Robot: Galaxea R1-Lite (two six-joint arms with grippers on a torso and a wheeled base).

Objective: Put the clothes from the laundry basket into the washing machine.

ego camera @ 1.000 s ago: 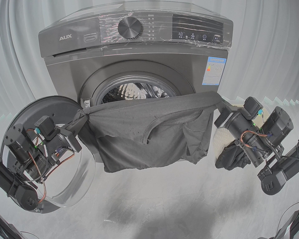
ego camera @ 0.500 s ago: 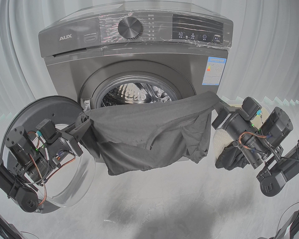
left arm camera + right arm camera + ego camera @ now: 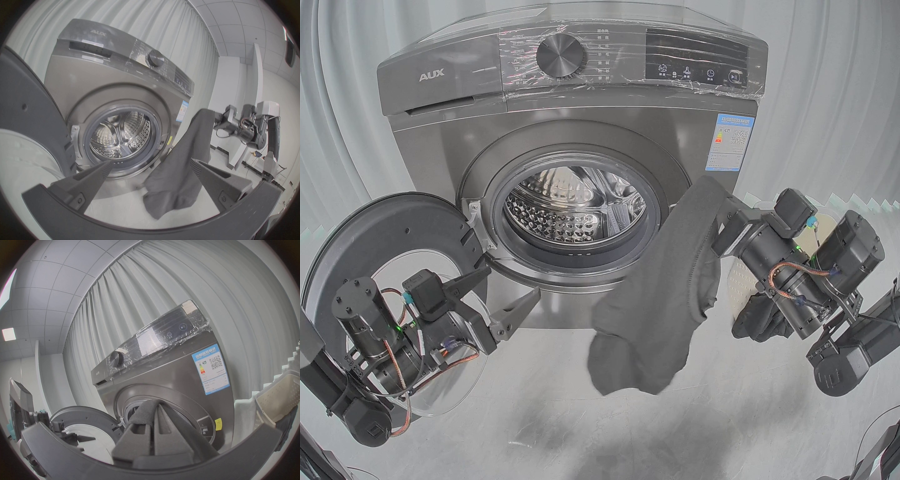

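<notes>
Head view | door (image 3: 375, 231) swung open | your left gripper (image 3: 512, 281) spread wide, empty, beside it | drum (image 3: 575, 212) unobstructed | grey shirt (image 3: 656, 312) hangs by one corner, right of the drum mouth, tail below its rim | right gripper (image 3: 720, 209) clamped on that corner | basket (image 3: 741, 280) behind | risk: the long tail may snag the rim or spill out.

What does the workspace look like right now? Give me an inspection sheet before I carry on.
Surface: pale floor.
Job's things: washing machine, door open; grey garment hanging outside the drum; laundry basket at the right with dark cloth over its rim.
Clutter: nothing seen.
Grippers: left gripper open by the door; right gripper shut on the grey garment's top.
Cables: braided lead on each wrist.
Surroundings: curtain behind.
</notes>
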